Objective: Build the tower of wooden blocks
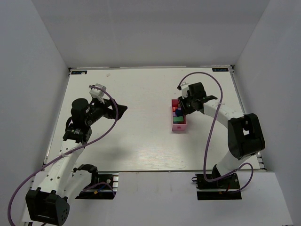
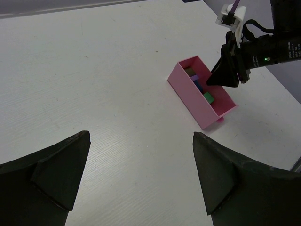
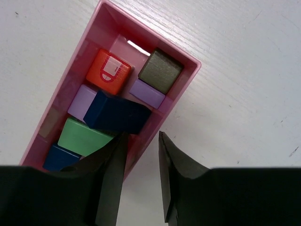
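Inside pink rectangular plastic tray [image 2: 190, 99]: small painted wooden blocks [image 3: 115, 113], side by side. Tray on white table [image 1: 131, 136], right of centre.

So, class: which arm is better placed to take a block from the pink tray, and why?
Right. The right gripper is at the pink tray holding the wood blocks; the left gripper waits open, well away from it.

pink tray [image 3: 75, 61], red, green, navy wood blocks [image 3: 117, 113]
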Controlling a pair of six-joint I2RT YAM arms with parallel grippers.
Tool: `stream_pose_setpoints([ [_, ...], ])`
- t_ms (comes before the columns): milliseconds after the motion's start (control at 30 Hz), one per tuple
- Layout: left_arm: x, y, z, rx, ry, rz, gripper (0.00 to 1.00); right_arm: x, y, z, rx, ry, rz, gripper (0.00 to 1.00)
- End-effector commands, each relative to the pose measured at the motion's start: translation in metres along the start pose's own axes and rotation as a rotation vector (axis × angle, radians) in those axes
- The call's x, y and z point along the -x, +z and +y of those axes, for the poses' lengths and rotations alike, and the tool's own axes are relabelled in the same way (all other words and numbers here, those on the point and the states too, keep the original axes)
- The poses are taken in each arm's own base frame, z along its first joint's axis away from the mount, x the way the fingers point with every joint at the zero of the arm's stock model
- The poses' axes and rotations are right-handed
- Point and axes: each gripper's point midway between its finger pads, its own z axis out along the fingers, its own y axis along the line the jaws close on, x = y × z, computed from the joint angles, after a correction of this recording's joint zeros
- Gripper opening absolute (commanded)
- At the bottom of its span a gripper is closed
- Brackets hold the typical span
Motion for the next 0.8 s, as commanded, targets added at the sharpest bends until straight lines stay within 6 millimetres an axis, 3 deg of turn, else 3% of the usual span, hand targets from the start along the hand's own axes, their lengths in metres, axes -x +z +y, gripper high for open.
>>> stream_pose_setpoints([
  [0, 0.013, -0.002, -0.004, -0.001, 0.01, -0.029, 1.0, 0.018, -0.002, 0.0, -0.002, 0.002, -0.047, 0.38],
  [233, 0.013, -0.002, -0.004, -0.001, 0.01, -0.029, 1.0, 0.013, 0.003, 0.0, -0.006, -0.001, -0.029, 0.32],
  [533, 0.013, -0.002, -0.004, -0.001, 0.01, -0.029, 1.0, 0.018, 0.004, -0.007, -0.032, -0.017, -0.047, 0.14],
  [667, 0.013, -0.002, -0.004, -0.001, 0.01, -0.029, 1.0, 0.015, -0.001, -0.008, -0.04, -0.026, -0.036, 0.05],
  [767, 0.011, 0.0, -0.003, 0.001, 0.006, -0.021, 1.0, 0.024, -0.012, -0.012, -0.063, -0.046, -0.073, 0.0],
])
